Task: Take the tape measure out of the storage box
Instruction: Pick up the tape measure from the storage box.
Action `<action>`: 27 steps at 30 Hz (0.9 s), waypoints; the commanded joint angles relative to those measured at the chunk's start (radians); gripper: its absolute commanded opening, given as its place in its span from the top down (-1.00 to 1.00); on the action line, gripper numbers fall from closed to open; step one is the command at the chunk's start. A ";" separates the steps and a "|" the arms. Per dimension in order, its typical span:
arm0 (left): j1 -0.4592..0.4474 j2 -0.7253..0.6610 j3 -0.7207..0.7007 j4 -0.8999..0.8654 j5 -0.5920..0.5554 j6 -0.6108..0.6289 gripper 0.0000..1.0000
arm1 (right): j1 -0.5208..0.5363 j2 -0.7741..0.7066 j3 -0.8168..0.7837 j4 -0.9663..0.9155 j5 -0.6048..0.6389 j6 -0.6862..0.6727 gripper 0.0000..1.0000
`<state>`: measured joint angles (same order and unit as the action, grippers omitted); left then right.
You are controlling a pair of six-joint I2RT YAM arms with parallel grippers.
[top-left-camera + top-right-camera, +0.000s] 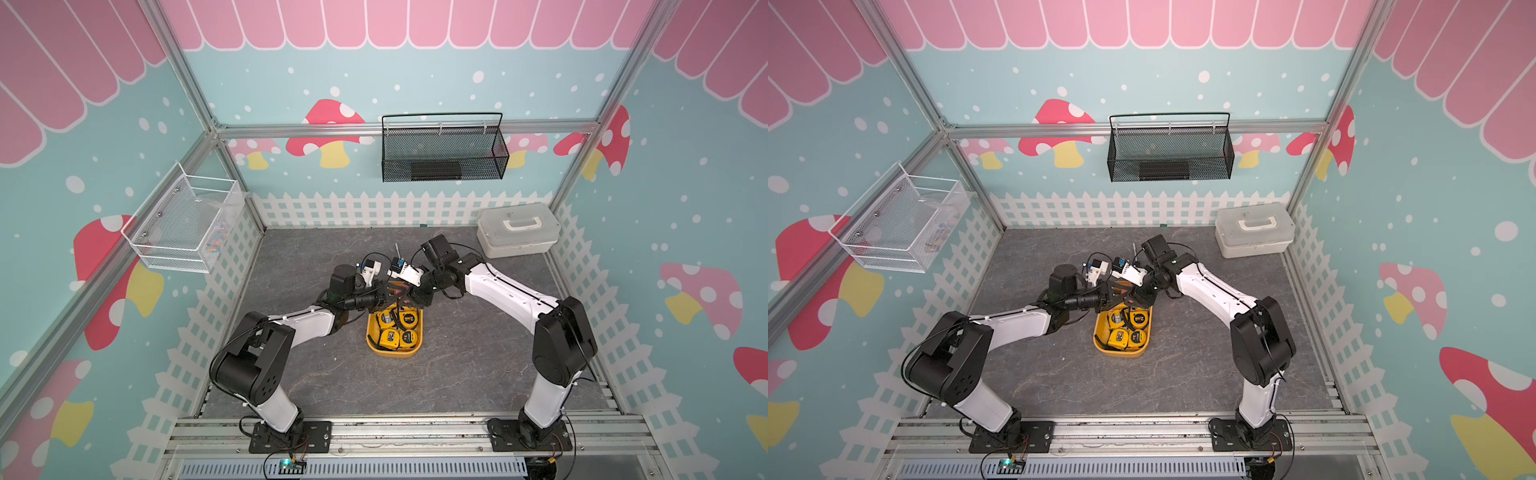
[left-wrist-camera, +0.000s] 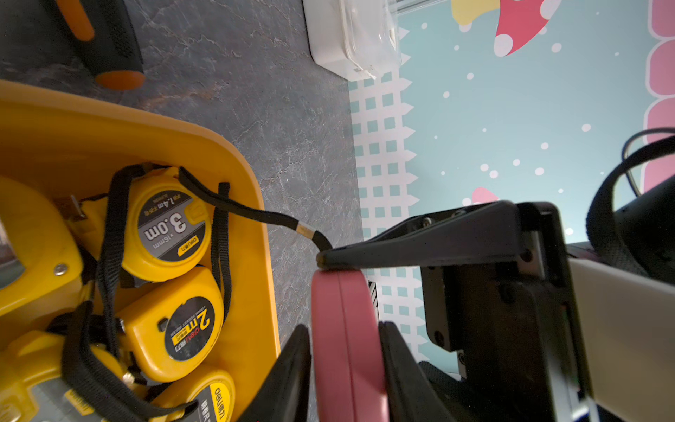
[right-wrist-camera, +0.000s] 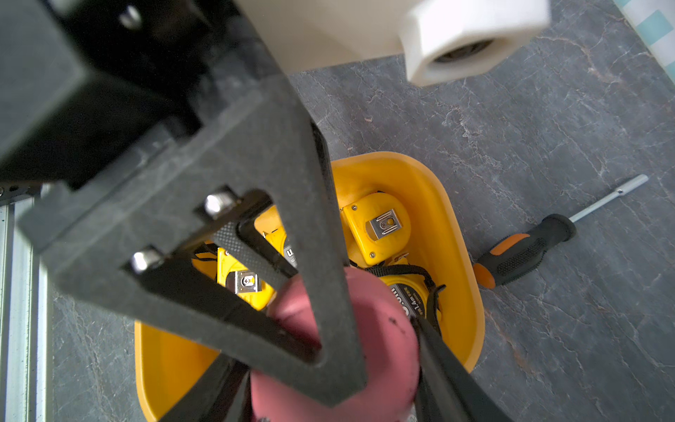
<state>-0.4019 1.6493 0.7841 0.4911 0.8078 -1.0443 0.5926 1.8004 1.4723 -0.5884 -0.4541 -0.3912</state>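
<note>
Both pincers clamped on round pink plastic tape measure [image 2: 339, 292]: L pincer [image 2: 345, 329] on flat faces, R pincer [image 3: 328, 343] on rim. I see it raised over far end of shallow yellow plastic storage box [image 1: 392, 354] on table [image 1: 457, 365].

A pink tape measure [image 2: 347, 347] aloft just over the shallow yellow storage box [image 2: 252, 299] of yellow tape measures [image 2: 164, 223].
</note>
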 commanded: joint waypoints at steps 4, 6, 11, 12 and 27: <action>-0.003 0.004 0.007 -0.042 -0.004 0.009 0.53 | -0.003 -0.006 -0.013 0.018 -0.026 0.008 -0.26; -0.002 0.003 0.008 -0.041 -0.004 0.009 0.56 | -0.004 -0.007 -0.013 0.018 -0.028 0.007 -0.27; -0.003 -0.006 0.009 -0.051 -0.012 0.016 0.57 | -0.005 -0.019 -0.016 0.020 -0.021 0.008 -0.55; -0.003 -0.010 0.010 -0.062 -0.016 0.023 0.57 | -0.004 -0.026 -0.018 0.022 -0.017 0.009 -0.61; 0.169 -0.156 0.094 -0.381 -0.075 0.217 0.57 | -0.130 -0.162 -0.107 0.075 -0.011 0.046 -0.93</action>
<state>-0.2623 1.5379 0.8276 0.2207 0.7563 -0.9253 0.4828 1.6711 1.3930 -0.5323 -0.4610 -0.3691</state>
